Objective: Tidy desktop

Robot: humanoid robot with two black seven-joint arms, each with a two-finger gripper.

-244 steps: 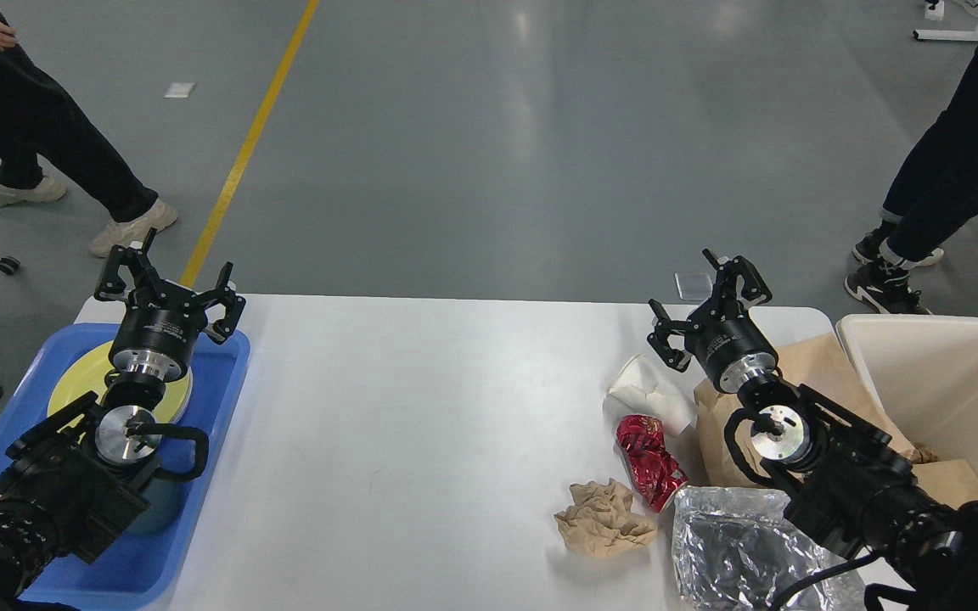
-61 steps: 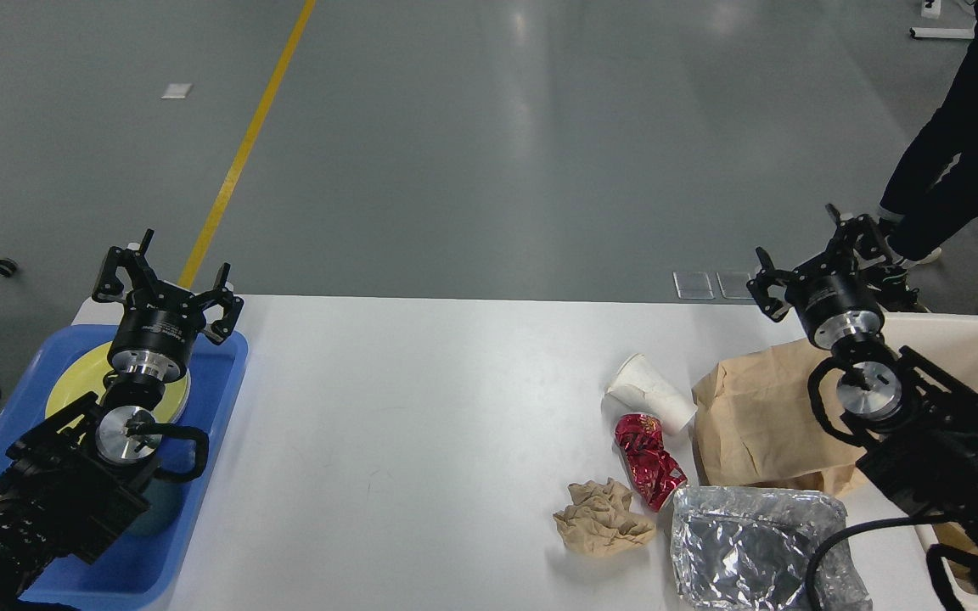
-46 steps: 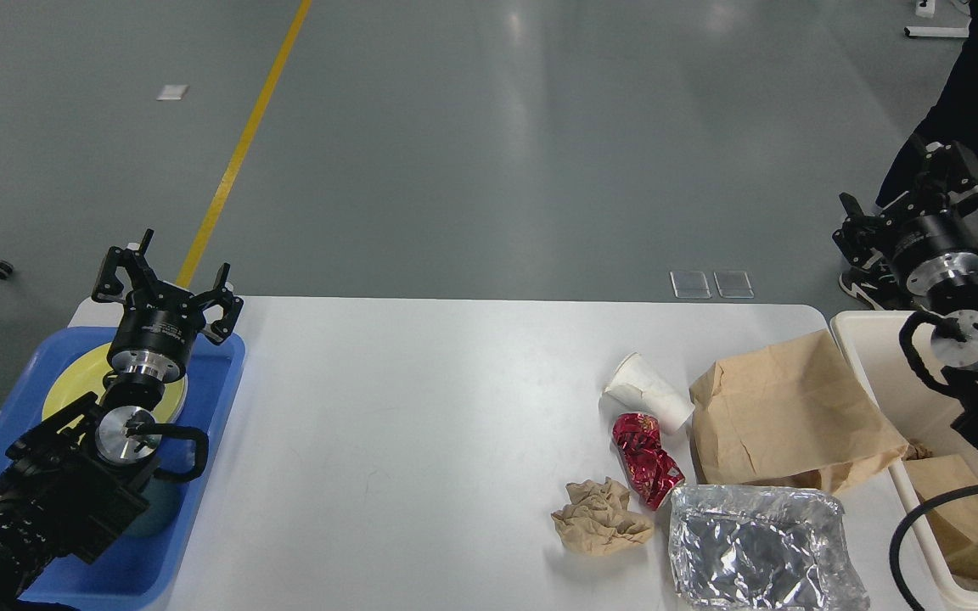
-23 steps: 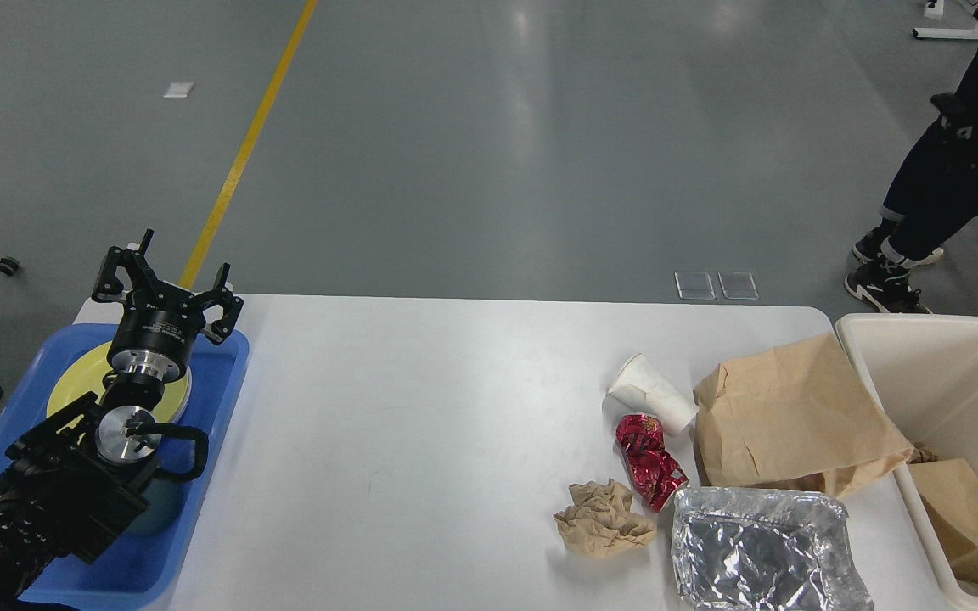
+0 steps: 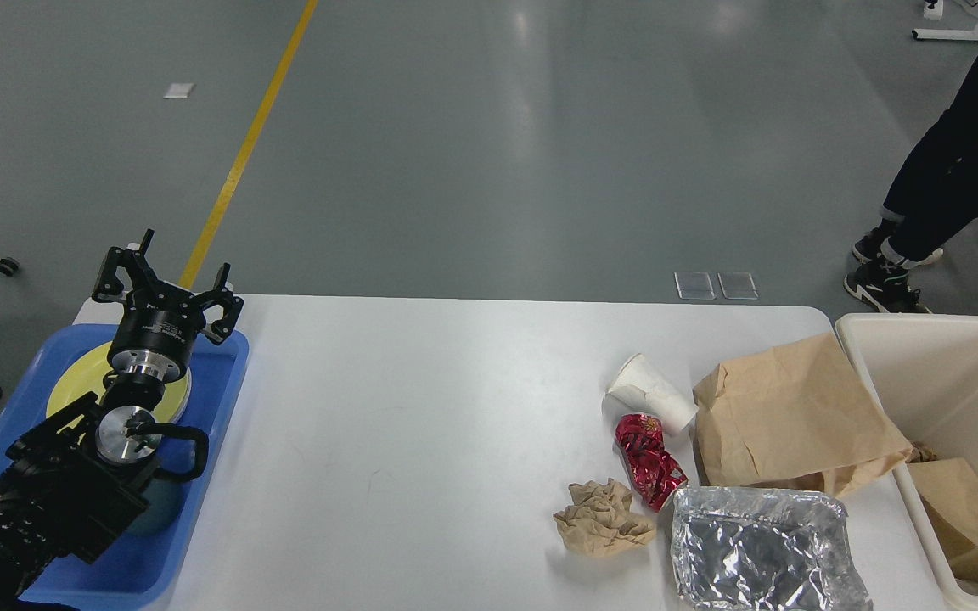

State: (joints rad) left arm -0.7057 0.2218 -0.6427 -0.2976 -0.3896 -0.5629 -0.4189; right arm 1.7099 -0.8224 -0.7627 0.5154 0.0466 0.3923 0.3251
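head view. desktop (image 5: 421, 424): white, rounded corners, filled the lower middle of the frame; long axis ran left to right across the view, near edge toward the robot, far edge toward the grey floor.

left end: blue tray (image 5: 217, 441) overlapped the desktop's left edge, holding a yellow plate (image 5: 77, 382) and a dark teal cup (image 5: 158, 509), apparently the place for dishes worth keeping.

left gripper (image 5: 168, 284): hung above the tray's far edge, fingers spread apart, nothing between them; judged idle, parked clear of the work area.

right gripper: not in view; state unknown.

right end, clustered near the bin, presumably waste awaiting removal:
- white paper cup (image 5: 650, 395), on its side, mouth toward far left.
- red wrapper (image 5: 649, 462), crumpled, just beside the cup.
- tan paper wad (image 5: 601, 528), near the wrapper.
- foil container (image 5: 765, 552), crushed, at the near edge.
- brown bag (image 5: 790, 424), flat, its right corner reaching the bin's rim.

bin (image 5: 939, 373): cream, off the desktop's right end, already holding a brown box (image 5: 969, 516) and scraps; placed within the right arm's reach, by judgement.

person's legs (image 5: 939, 182): on the floor, well apart from the desktop.

progress: five loose items remained; the task was judged far from done.
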